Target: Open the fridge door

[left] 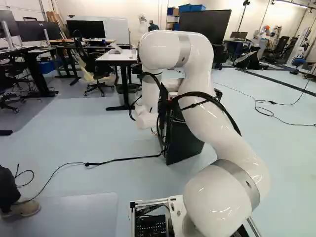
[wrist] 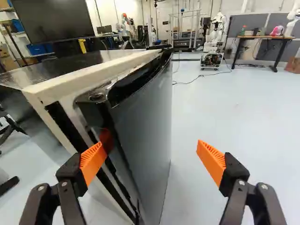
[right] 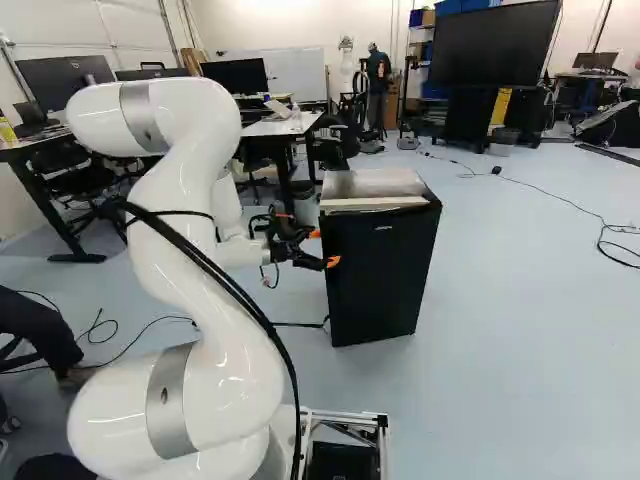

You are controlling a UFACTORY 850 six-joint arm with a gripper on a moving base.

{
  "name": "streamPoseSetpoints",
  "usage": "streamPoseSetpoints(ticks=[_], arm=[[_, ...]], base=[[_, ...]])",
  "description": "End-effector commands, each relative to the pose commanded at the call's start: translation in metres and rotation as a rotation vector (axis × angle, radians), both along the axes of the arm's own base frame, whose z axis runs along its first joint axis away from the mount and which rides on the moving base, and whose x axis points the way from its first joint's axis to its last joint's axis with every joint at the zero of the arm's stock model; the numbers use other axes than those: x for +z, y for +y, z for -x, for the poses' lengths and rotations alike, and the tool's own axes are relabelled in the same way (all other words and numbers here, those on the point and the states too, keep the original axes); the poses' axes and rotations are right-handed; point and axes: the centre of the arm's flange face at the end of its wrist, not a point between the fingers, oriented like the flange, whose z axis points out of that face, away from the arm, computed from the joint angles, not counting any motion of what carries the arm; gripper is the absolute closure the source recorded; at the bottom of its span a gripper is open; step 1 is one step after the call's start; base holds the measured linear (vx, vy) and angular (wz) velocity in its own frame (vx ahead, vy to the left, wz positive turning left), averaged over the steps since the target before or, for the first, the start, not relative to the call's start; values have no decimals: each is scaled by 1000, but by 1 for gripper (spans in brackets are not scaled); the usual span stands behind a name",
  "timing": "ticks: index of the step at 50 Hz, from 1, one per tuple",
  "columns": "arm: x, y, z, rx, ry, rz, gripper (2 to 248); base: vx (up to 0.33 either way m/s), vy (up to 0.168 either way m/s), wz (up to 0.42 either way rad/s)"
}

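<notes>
- Gripper [wrist: 150, 145]: my jaws are spread wide, pinching nothing; of my orange pads [wrist: 212, 160], one lies beside the door's near side edge [wrist: 99, 118], the other out past its front.
- Fridge [right: 372, 184]: small, standing on the floor [right: 520, 330] ahead of my base, right of my arm [right: 205, 290] in the right base view.
- Door [wrist: 145, 117]: dark, glossy, upright and apparently closed; I see no projecting handle.
- Handling, as judged: a rigid panel, slippery on its smooth face, swinging on hinges; a seal should resist at first, then yield to a light pull. Tugged hard, so small a fridge might slide or tip.
- Grasp site, as judged: the near side edge, provided it is the free one. The round recess [wrist: 97, 97] at the top corner could belong to a hinge; I cannot tell. Squeezing only the face would slip.
</notes>
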Motion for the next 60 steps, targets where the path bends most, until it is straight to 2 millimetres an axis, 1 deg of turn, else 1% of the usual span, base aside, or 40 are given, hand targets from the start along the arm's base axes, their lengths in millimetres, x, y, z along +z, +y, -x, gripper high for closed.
streamPoseSetpoints(ticks=[42,48,60], arm=[[-6,-4,127,-145,171,46,3],[-7,-4,138,-143,188,57,3],[-8,-1,146,-122,199,67,3]], base=[[0,0,0],[0,0,0],[0,0,0]])
